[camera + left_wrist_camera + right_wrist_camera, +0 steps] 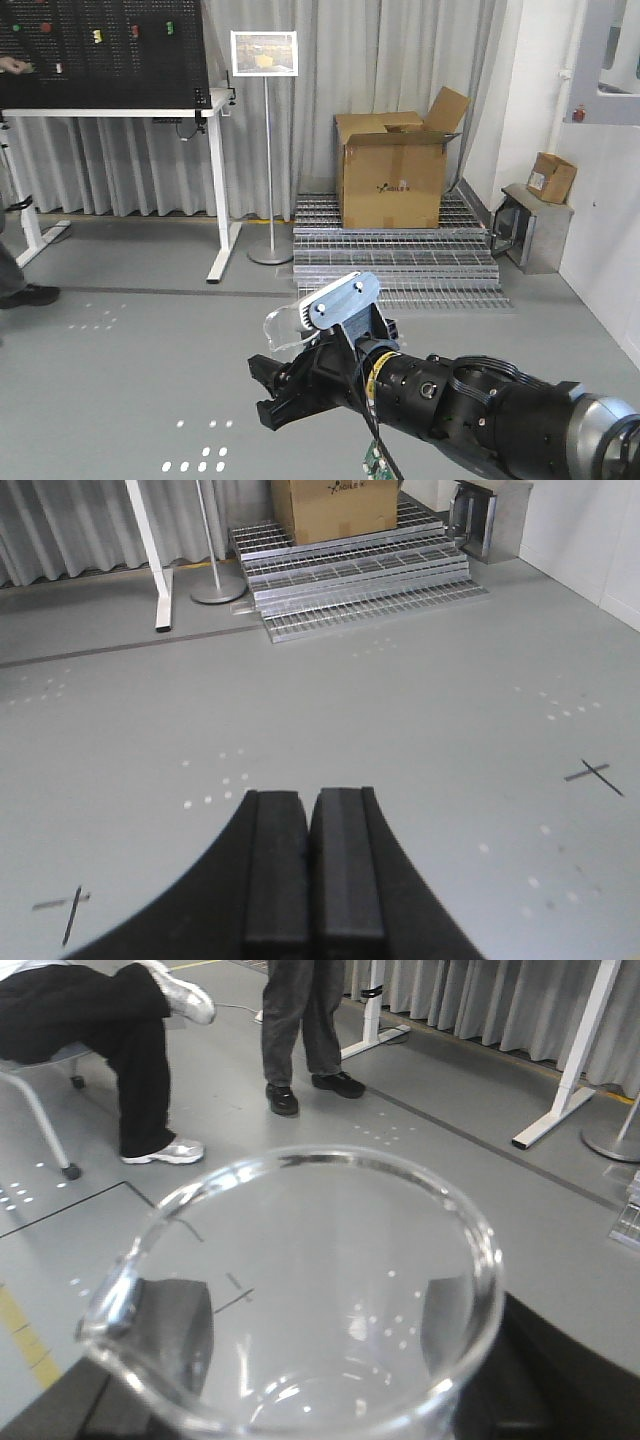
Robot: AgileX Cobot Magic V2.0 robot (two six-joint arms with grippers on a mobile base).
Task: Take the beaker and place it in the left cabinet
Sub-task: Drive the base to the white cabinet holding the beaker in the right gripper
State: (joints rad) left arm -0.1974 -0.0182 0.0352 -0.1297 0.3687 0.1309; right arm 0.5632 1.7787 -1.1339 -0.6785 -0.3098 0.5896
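The beaker [300, 1290] is a clear glass cylinder with a pouring lip at the left of its rim, and it fills the right wrist view, mouth toward the camera. My right gripper [310, 1360] is shut on it, with the dark fingers [175, 1330] showing through the glass on both sides. In the front view the beaker [283, 325] sits above the black right gripper [275, 395], held over the grey floor. My left gripper [310, 810] is shut with nothing in it, its pads pressed together above the floor. The left cabinet is out of view.
A cardboard box [395, 165] stands on metal grating steps [395, 260]. A sign stand [268, 150] and a white table [120, 115] with a black pegboard stand at the left. A seated person [90, 1020] and a standing person [300, 1020] are on the floor nearby.
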